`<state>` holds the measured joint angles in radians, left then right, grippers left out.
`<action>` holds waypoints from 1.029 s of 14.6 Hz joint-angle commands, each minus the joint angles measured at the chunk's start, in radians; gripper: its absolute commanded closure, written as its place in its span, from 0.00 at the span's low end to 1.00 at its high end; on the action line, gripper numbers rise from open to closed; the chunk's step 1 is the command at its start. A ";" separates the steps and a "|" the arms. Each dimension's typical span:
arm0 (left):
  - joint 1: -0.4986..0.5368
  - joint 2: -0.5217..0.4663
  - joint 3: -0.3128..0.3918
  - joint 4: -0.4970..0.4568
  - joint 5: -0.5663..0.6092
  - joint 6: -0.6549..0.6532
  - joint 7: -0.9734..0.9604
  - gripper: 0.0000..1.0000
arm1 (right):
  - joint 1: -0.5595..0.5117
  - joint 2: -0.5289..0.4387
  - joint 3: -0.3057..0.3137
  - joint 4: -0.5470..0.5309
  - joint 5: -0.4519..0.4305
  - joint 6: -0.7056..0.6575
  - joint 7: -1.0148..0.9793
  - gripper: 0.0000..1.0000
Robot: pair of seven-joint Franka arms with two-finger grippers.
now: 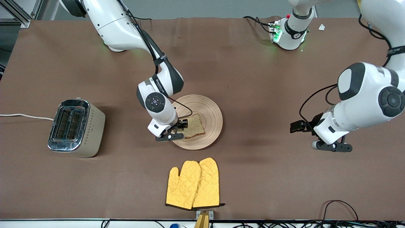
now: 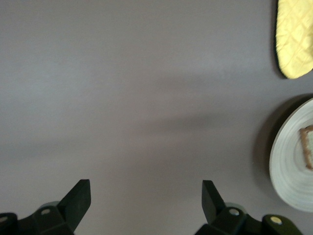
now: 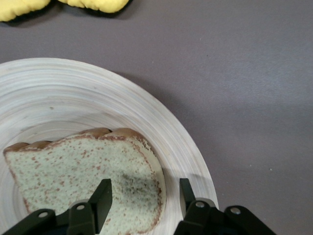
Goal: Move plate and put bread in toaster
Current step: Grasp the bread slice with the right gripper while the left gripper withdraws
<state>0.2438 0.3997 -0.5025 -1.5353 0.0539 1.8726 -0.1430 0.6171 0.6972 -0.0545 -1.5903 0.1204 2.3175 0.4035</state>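
R gripper [image 1: 176,130] is down at the bread [image 1: 193,126], which lies flat on the wooden plate [image 1: 211,111] mid-surface. In the R wrist view the fingers [image 3: 101,198] straddle one edge of the slice w/ one tip over the crumb and the other just off the crust: part-closed around that edge, not clearly pinching yet. The slice's bulk runs away from the fingers toward plate centre. L gripper [image 1: 329,145] is moving over bare surface toward the L arm's end, fingers [image 2: 78,200] spread wide, nothing in them. Toaster [image 1: 76,126] sits toward the R arm's end, well apart from plate, slots up, so R arm is nearer to both. Bread: speckled brown, soft, darker crust. Plate: pale, ring-grooved, shallow. Toaster: chrome top, cream dotted sides, white cord. Yellow quilted oven mitts [image 1: 193,183] lie nearer the camera than the plate.
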 commanded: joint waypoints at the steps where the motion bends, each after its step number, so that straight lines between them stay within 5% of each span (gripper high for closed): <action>1: 0.002 -0.108 0.004 -0.003 0.061 -0.104 -0.012 0.00 | 0.023 0.016 -0.010 0.006 0.011 0.014 0.023 0.39; 4: 0.002 -0.176 0.001 0.033 0.149 -0.216 0.000 0.00 | 0.026 0.028 -0.010 0.006 0.011 0.029 0.024 0.47; 7: -0.001 -0.209 0.022 0.081 0.135 -0.248 0.022 0.00 | 0.026 0.028 -0.010 0.006 0.011 0.022 0.032 0.75; 10: -0.140 -0.295 0.201 0.066 0.112 -0.260 0.048 0.00 | 0.024 0.024 -0.010 0.006 0.010 0.014 0.031 0.97; 12: -0.231 -0.334 0.319 0.055 0.023 -0.318 0.048 0.00 | 0.023 0.021 -0.010 0.007 0.010 0.008 0.029 1.00; 15: -0.273 -0.393 0.372 -0.006 -0.006 -0.325 0.039 0.00 | 0.016 -0.013 -0.027 0.045 -0.019 -0.165 0.025 1.00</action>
<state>-0.0016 0.0648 -0.1631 -1.4777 0.0685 1.5503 -0.1027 0.6326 0.7166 -0.0656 -1.5662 0.1163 2.2617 0.4209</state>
